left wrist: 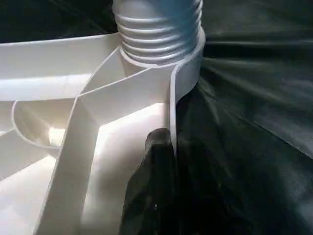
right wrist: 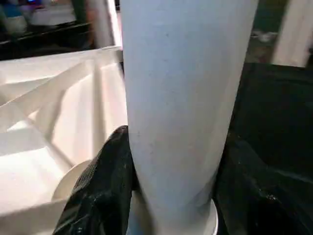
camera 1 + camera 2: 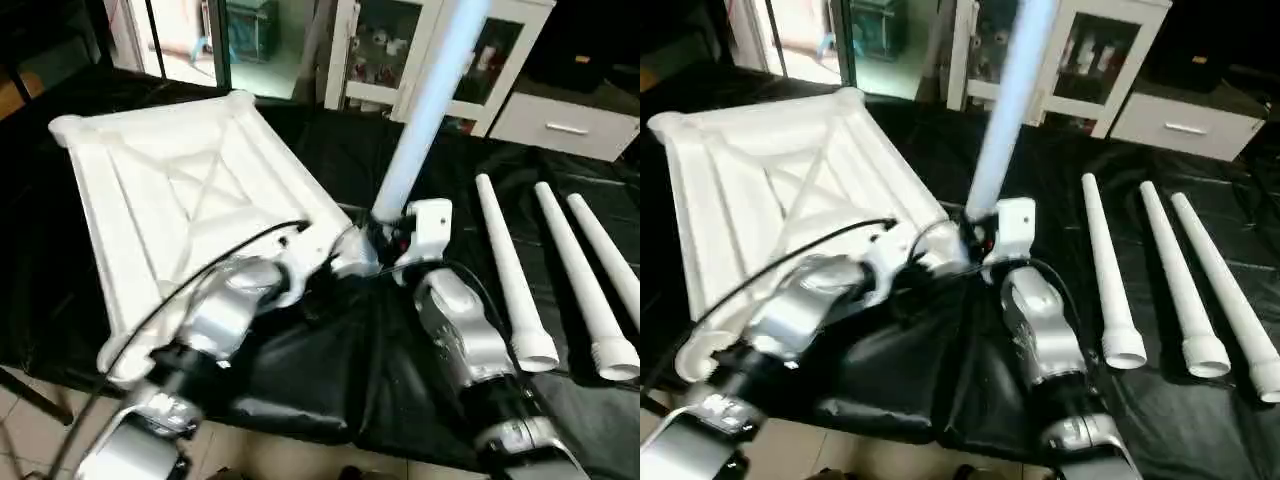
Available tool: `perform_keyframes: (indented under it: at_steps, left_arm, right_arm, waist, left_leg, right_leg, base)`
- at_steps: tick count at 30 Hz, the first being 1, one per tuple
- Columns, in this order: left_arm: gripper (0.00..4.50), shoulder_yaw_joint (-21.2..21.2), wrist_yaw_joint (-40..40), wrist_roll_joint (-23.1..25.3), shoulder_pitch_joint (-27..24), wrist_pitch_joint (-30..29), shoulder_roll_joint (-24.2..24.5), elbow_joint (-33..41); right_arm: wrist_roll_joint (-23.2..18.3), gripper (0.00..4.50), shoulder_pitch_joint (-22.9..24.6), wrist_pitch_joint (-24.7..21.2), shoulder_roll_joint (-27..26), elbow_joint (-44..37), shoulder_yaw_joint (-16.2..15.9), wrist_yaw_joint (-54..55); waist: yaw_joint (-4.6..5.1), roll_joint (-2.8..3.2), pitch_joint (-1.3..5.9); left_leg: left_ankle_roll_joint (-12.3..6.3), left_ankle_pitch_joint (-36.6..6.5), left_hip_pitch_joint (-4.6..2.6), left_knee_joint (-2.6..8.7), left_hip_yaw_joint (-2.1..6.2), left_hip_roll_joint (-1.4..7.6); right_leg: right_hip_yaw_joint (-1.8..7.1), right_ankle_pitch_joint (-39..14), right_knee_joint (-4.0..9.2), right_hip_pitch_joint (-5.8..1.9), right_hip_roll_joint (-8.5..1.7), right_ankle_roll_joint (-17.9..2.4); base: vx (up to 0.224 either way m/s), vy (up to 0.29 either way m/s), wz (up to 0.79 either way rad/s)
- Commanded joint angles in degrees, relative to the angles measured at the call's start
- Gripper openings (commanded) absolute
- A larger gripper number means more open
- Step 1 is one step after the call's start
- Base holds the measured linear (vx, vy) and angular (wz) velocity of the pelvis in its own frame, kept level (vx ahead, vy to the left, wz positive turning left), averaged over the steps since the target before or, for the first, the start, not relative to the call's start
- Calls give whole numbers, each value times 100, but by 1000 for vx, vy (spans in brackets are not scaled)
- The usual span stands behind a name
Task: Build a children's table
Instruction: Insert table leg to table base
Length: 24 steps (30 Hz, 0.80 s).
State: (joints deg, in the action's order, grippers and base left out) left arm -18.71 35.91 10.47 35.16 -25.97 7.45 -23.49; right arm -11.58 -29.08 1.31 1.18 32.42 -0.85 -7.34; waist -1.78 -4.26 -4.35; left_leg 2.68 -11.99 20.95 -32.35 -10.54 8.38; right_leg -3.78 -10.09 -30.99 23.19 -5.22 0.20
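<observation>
The children's table top (image 3: 190, 190) lies upside down on the black sheet, its X-ribbed underside facing up. One white leg (image 3: 425, 110) stands upright in the near right corner socket, and its threaded end (image 1: 159, 24) sits in that socket. My right gripper (image 3: 388, 228) is shut on the leg just above its base, with a black finger (image 2: 105, 186) pressed to the tube (image 2: 186, 98). My left gripper (image 3: 335, 255) is shut on the top's rim beside that corner. One finger (image 1: 154, 161) lies against the inner side of the rim wall (image 1: 172, 112); the other is hidden.
Three loose legs (image 3: 510, 270), (image 3: 575, 275), (image 3: 610, 250) lie side by side on the sheet to the right. White cabinets with glass doors (image 3: 400, 50) and a drawer unit (image 3: 565, 125) stand behind. A black cable (image 3: 180, 285) runs over my left forearm. The sheet's front edge (image 3: 300, 425) is close.
</observation>
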Motion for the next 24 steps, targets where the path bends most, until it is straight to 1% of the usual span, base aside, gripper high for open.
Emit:
perform_keyframes:
  at_steps: [1, 2, 3, 4, 6, 7, 8, 9, 13, 14, 17, 18, 19, 21, 23, 24]
  left_arm:
    - [0, -38, -215, -24, 253, 142, -228, 171]
    - [0, -81, -330, 17, 323, 217, -327, 71]
    - [0, -81, -330, 17, 323, 217, -327, 71]
    - [0, -68, -361, 28, 345, 225, -343, 22]
    - [0, -32, -341, 19, 346, 237, -294, -1]
    - [0, -32, -341, 19, 346, 237, -294, -1]
    - [0, -19, -344, 25, 346, 243, -282, -14]
    - [0, -11, -348, 36, 341, 246, -263, -24]
    - [0, -4, -331, 30, 273, 234, -162, 6]
    - [0, 12, -318, 36, 238, 223, -137, 23]
    - [0, 13, -326, 34, 220, 229, -120, 21]
    - [0, 6, -323, 19, 203, 233, -95, 30]
    - [0, 6, -323, 19, 203, 233, -95, 30]
    - [0, 2, -302, 9, 178, 236, -59, 59]
    - [0, -2, -277, 0, 155, 238, -24, 95]
    - [0, -2, -274, -1, 151, 238, -20, 100]
  right_arm:
    - [195, 188, 282, -306, 59, 906, 271, 547]
    - [315, 188, 213, -166, 9, 945, 198, 612]
    - [315, 188, 213, -166, 9, 945, 198, 612]
    - [359, 188, 174, -62, 2, 1005, 168, 662]
    - [346, 188, 167, -17, 7, 1031, 175, 679]
    - [346, 188, 167, -17, 7, 1031, 175, 679]
    - [343, 188, 153, 3, 4, 1064, 178, 693]
    - [340, 188, 144, 17, 4, 1088, 182, 703]
    - [269, 188, 120, 106, -8, 1136, 210, 668]
    - [309, 188, 93, 168, -26, 1181, 237, 642]
    - [350, 188, 77, 259, -36, 1196, 232, 545]
    - [337, 223, 78, 331, -40, 1157, 207, 372]
    - [337, 223, 78, 331, -40, 1157, 207, 372]
    - [310, 258, 92, 367, -31, 1048, 164, 205]
    - [257, 266, 111, 404, -20, 903, 122, 25]
    - [246, 279, 116, 407, -21, 880, 122, 6]
  waist:
    - [0, 49, 219]
    - [-22, 40, 248]
    - [-27, 34, 239]
    - [-36, 17, 253]
    - [-39, 15, 258]
    - [-39, 15, 258]
    - [-36, 19, 271]
    - [-37, 9, 278]
    - [-42, 14, 280]
    - [-46, 20, 279]
    - [-36, 23, 266]
    - [-35, 17, 269]
    - [-34, 18, 268]
    - [-34, 23, 271]
    - [-42, 16, 286]
    - [-54, -2, 317]
  left_leg:
    - [142, -2106, -108, 556, 241, 519]
    - [75, -1692, -82, 532, 213, 519]
    - [42, -1617, -71, 528, 202, 509]
    - [-21, -1557, -80, 521, 195, 520]
    - [-92, -1659, -85, 503, 181, 508]
    - [-92, -1659, -85, 503, 181, 508]
    - [-121, -1572, -79, 495, 176, 507]
    - [-164, -1449, -58, 482, 170, 499]
    - [-257, -1279, -46, 463, 157, 499]
    - [-257, -1282, -48, 464, 157, 500]
    - [-186, -1482, -54, 477, 164, 507]
    - [-162, -1524, -53, 478, 169, 507]
    - [-156, -1545, -54, 480, 173, 510]
    - [-151, -1518, -57, 480, 173, 511]
    - [-220, -1367, -48, 455, 160, 504]
    - [-286, -1073, -19, 436, 162, 512]
  right_leg:
    - [323, -2185, 366, -65, -460, -829]
    - [324, -1700, 309, -108, -472, -928]
    - [320, -1631, 304, -116, -466, -943]
    - [314, -1577, 284, -129, -459, -968]
    - [315, -1694, 294, -114, -458, -963]
    - [315, -1694, 294, -114, -458, -963]
    - [311, -1564, 273, -119, -443, -974]
    - [312, -1404, 247, -136, -438, -1000]
    - [309, -1210, 207, -153, -430, -1096]
    - [307, -1221, 205, -154, -431, -1101]
    - [305, -1540, 237, -143, -430, -1058]
    - [305, -1609, 243, -145, -434, -1028]
    - [304, -1633, 242, -144, -434, -1018]
    - [305, -1578, 238, -140, -428, -1014]
    - [306, -1353, 216, -159, -427, -1091]
    - [307, -978, 151, -195, -437, -1153]
  base:
    - [0, 0, 0]
    - [0, 0, 0]
    - [0, 0, 0]
    - [0, 0, 0]
    - [0, 0, 0]
    - [0, 0, 0]
    - [0, 0, 0]
    - [0, 0, 0]
    - [0, 0, 0]
    - [0, 0, 0]
    - [0, 0, 0]
    - [0, 0, 0]
    - [0, 0, 0]
    - [0, 0, 0]
    - [0, 0, 0]
    - [0, 0, 0]
